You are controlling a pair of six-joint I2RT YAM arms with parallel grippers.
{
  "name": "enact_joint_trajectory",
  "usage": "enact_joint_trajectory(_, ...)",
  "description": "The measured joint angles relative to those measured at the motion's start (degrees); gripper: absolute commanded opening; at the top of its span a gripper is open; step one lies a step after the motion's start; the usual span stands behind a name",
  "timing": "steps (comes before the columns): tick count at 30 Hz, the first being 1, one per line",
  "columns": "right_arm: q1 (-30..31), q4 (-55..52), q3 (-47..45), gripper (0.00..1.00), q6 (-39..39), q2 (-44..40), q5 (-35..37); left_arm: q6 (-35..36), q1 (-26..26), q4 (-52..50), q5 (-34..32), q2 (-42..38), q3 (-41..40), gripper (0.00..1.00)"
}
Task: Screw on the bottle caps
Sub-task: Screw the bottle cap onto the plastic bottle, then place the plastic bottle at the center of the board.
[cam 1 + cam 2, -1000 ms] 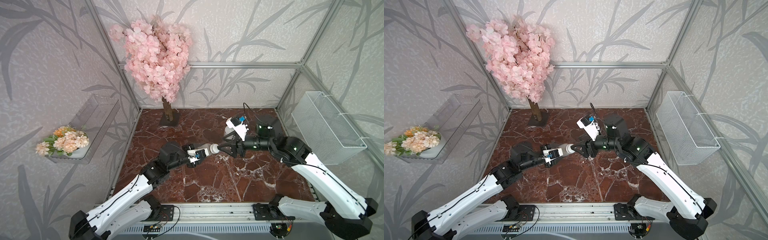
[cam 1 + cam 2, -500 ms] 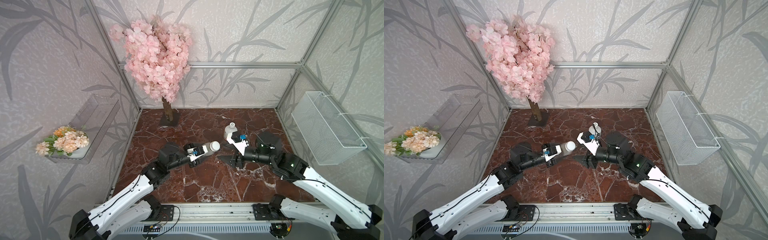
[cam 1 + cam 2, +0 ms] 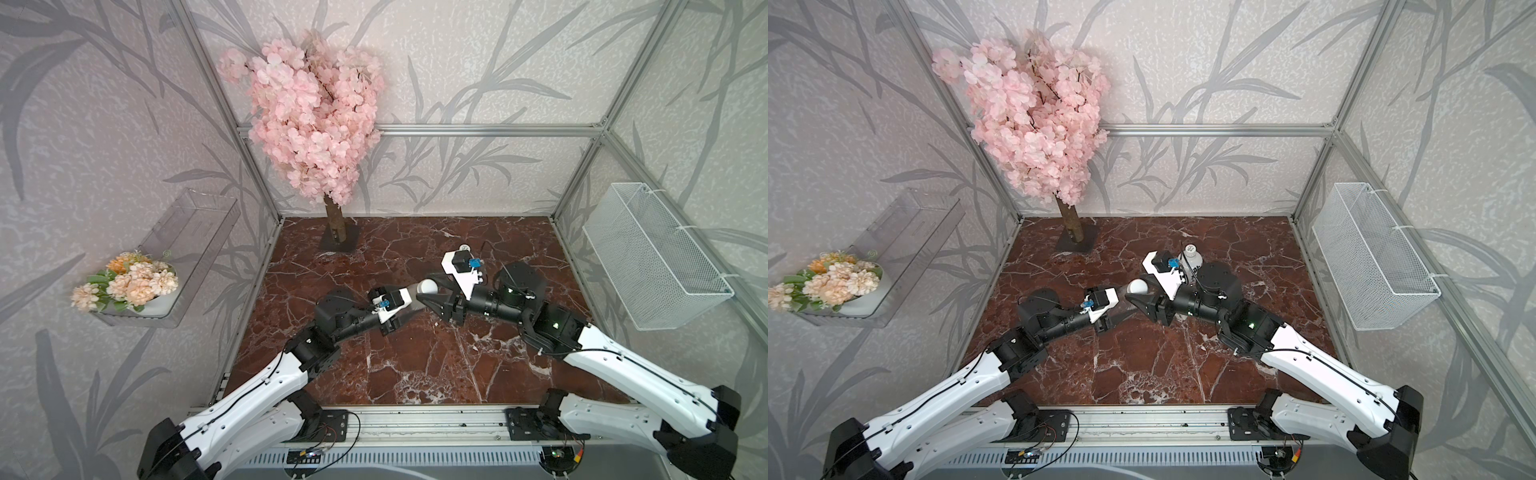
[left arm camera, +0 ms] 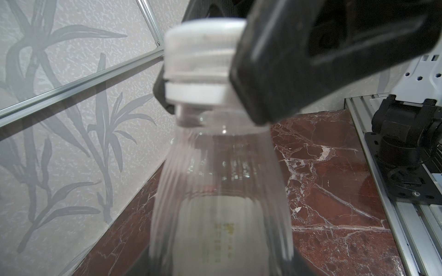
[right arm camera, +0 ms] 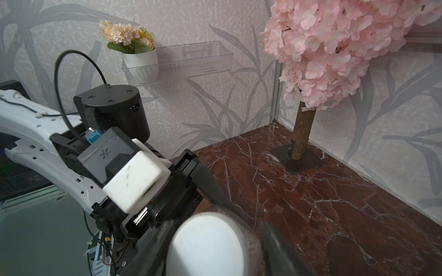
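My left gripper [image 3: 409,305] is shut on the body of a clear bottle [image 4: 220,191], which it holds tilted above the marble floor. A plain white bottle cap [image 3: 428,286] sits on its neck. My right gripper [image 3: 430,293] is open and straddles that cap [image 5: 208,246]. One finger lies against the cap's side, and the other finger [image 5: 279,251] stands a narrow gap away. Behind the right wrist stands a white-wrapped bottle [image 3: 1191,259], upright on the floor, with a printed cap [image 3: 1189,248] on top.
A pink blossom tree [image 3: 316,116] stands on a dark base plate [image 3: 340,241] at the back left. A white wire basket [image 3: 652,257] hangs on the right wall. On the left wall, a clear shelf [image 3: 191,232] holds a flower pot. A metal rail [image 3: 415,424] runs along the front.
My right gripper drew back and down from the cap half a second ago. It has now returned around the cap. The left gripper and its bottle have barely moved.
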Motion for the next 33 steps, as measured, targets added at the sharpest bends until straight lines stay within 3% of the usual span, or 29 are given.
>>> enact_joint_trajectory(3, 0.31, 1.07, -0.02, 0.43, 0.9, 0.61, -0.04, -0.61, 0.0, 0.85, -0.2, 0.0, -0.09, 0.47)
enact_joint_trajectory(7, 0.55, 1.64, -0.02, 0.17, 1.07, 1.03, 0.5, -1.36, 0.0, 1.2, -0.63, 0.0, -0.33, 0.54)
enact_joint_trajectory(11, 0.57, 2.16, -0.02, 0.05, 1.92, 1.29, 0.92, -2.03, 0.0, 1.92, -1.6, -0.17, -0.76, 0.85)
enact_joint_trajectory(12, 0.61, 2.36, -0.02, 0.03, 2.14, 1.33, 1.09, -2.4, 0.0, 2.27, -1.88, -0.24, -0.83, 0.99)
enact_joint_trajectory(24, 0.66, -0.5, 3.48, 0.0, -3.34, 9.64, 10.19, -3.08, 0.0, 2.29, -10.12, -9.18, -3.39, 1.0)
enact_joint_trajectory(33, 0.66, 5.99, 0.66, 0.0, -4.9, 20.61, 15.87, -1.55, 0.0, 3.21, -27.41, -20.48, -9.66, 1.0)
